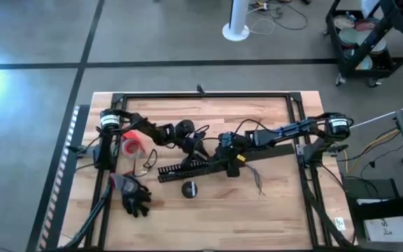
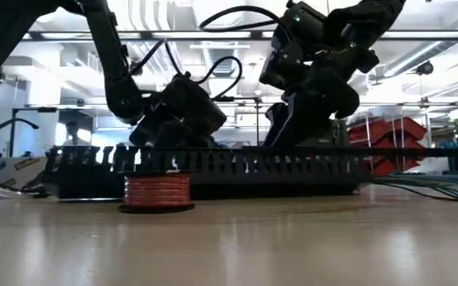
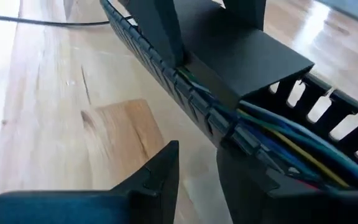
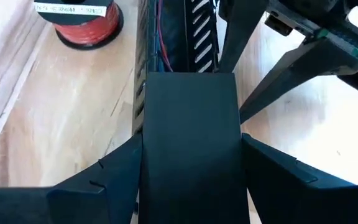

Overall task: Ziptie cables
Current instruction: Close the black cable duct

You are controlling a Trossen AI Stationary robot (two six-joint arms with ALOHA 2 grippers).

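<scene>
A long black comb-toothed duct (image 1: 201, 166) lies across the table's middle, with coloured cables (image 3: 291, 134) running inside it. A wide flat black bar (image 4: 190, 112) lies along the duct's top, and my right gripper (image 4: 191, 142) is shut on it. My left gripper (image 3: 197, 157) stands low at the duct's side, its fingers a narrow gap apart with bare table between them. A thin black wire loop (image 1: 147, 163) lies by the red spool. The ziptie is out of view. My left gripper has one finger (image 3: 247, 180) right beside the duct's toothed outer wall (image 3: 225, 127); I cannot tell whether it touches. My right gripper pinches the flat bar's two long edges (image 4: 148, 155) between its fingers, near one end. The fingers lie across the bar, which rests along the duct's top.
A red wire spool (image 1: 133, 143) stands left of the duct; the spool (image 2: 157, 191) in the low view is the round black disc in front of the duct. A black glove (image 1: 135, 196) lies near the front left, a round black disc (image 1: 191, 187) in front of the duct, and loose wires (image 1: 257, 178) to its right.
</scene>
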